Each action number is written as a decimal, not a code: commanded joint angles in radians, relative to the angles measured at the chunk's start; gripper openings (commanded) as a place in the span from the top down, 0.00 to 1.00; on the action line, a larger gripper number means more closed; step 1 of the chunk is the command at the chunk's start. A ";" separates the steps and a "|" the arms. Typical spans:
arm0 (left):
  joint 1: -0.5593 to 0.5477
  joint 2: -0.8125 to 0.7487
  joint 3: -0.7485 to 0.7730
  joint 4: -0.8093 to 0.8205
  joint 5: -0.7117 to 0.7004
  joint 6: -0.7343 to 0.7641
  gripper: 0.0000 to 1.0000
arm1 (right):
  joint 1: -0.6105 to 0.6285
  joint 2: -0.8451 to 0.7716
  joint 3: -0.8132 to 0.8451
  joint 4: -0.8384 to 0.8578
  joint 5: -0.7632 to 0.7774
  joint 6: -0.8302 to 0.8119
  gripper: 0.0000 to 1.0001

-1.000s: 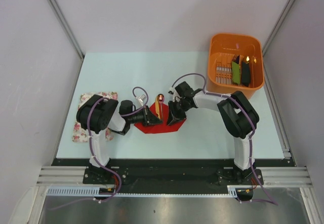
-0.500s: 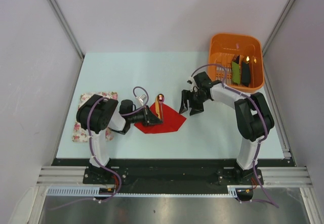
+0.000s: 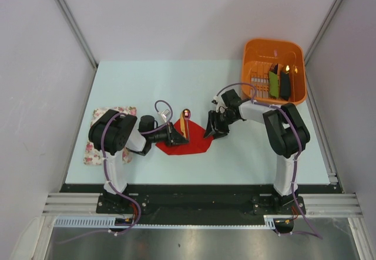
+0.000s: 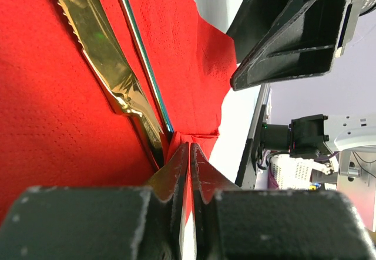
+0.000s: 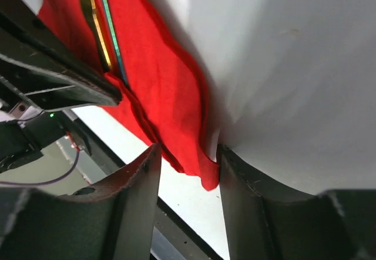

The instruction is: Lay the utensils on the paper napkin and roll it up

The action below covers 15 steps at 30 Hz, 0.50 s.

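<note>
- Step judged: the utensils [image 3: 184,126] are already laid on the napkin [image 3: 191,145]. The rolling is being set up, and no roll has been formed yet.
- Napkin is placed mid-table [image 3: 147,84], between the two arms. It lies flat for the most part.
- Utensils lie side by side across the sheet's left half, and a dark red spoon bowl pokes past the far edge. In the left wrist view a gold serrated blade and a thin blue-green edge are seen running alongside each other.
- Left pincer [image 4: 188,152]: its fingers are pressed together, with a small tuck of the napkin's edge clamped between them, just beside the blade ends.
- Right pincer [image 5: 188,149]: its fingers are held apart, low over the table, with the opposite red edge lying in the gap. No grip has been taken there.
- Next move, as judged: the right fingers would need to be closed on that raised edge. The edge would then be carried over the utensils toward the left side while the left clamp anchors the sheet.
- Risk noted: thin paper may be torn, or the utensils dragged off line, if the pull is uneven.
- Napkin's look: bright red, thin, finely dimpled. The right edge is rumpled and lifted off the table, with a shadow beneath it.
</note>
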 commanded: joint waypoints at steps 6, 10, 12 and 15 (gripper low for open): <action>0.003 -0.004 0.008 -0.034 -0.030 0.059 0.91 | -0.004 -0.051 -0.030 0.108 -0.119 0.080 0.64; 0.003 -0.006 0.008 -0.034 -0.031 0.059 0.91 | 0.003 -0.062 -0.034 0.121 -0.148 0.108 0.75; 0.003 -0.012 0.010 -0.034 -0.030 0.059 0.91 | 0.006 -0.056 -0.030 0.117 -0.154 0.115 0.81; 0.003 -0.015 0.010 -0.039 -0.033 0.059 0.91 | 0.009 -0.054 -0.022 0.119 -0.159 0.118 0.96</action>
